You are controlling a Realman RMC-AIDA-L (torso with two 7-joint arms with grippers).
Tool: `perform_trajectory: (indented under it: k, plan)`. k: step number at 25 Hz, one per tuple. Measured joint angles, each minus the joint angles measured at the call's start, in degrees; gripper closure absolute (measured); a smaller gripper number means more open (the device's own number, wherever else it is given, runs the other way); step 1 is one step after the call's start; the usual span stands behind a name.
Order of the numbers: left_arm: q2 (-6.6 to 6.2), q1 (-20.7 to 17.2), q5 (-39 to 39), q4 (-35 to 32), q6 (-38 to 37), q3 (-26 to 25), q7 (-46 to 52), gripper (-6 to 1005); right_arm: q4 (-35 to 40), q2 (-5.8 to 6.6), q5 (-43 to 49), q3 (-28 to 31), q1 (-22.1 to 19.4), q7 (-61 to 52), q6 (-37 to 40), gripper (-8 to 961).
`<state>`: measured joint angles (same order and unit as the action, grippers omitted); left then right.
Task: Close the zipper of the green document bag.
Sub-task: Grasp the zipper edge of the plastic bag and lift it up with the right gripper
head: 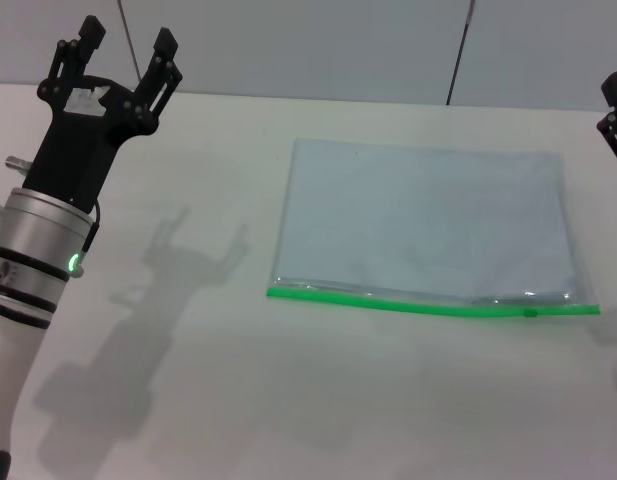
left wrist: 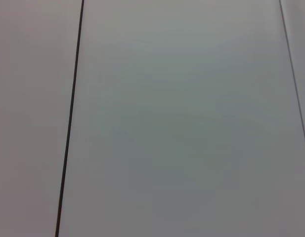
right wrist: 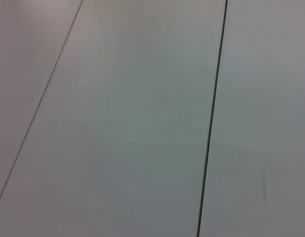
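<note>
Lying flat on the white table (head: 188, 400), the green document bag (head: 423, 220) is showing only in the head view, right of centre, with the zipper (head: 428, 305) running along its near edge and the dark slider (head: 531, 313) sitting close to that edge's right end. The left gripper (head: 123, 45) is hovering at far left, well apart from the bag, fingers spread. The right gripper (head: 616, 120) is peeking in at the right border; whether it is spread or pressed together cannot be told. Both wrist views are showing just grey wall panels (left wrist: 182, 123) with dark seams (right wrist: 211, 123).
</note>
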<state>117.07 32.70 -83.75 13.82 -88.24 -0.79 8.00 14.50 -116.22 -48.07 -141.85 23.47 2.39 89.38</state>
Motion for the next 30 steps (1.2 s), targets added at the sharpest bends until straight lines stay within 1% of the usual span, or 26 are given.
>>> perform_trajectory:
  k: [11, 20, 26, 30]
  plan:
    - [0.00, 0.09, 0.00, -0.03, 0.00, 0.00, 0.00, 169, -0.06, 0.05, 0.00, 0.22, 0.00, 0.06, -0.39, 135]
    - [-0.06, 0.12, 0.00, -0.21, 0.24, -0.06, 0.00, 170, -1.40, 0.12, 0.39, -0.06, 1.60, 3.66, -5.42, 137]
    - [-0.12, -0.26, 1.37, -0.23, 0.26, -0.09, -0.10, 171, -1.22, 0.03, 0.45, -1.54, 1.07, 12.61, -5.44, 142]
    - [-0.17, -0.44, 1.77, -0.30, 0.29, -0.09, -0.19, 172, -1.47, -0.06, 0.45, -1.57, -1.22, 22.62, -5.44, 147]
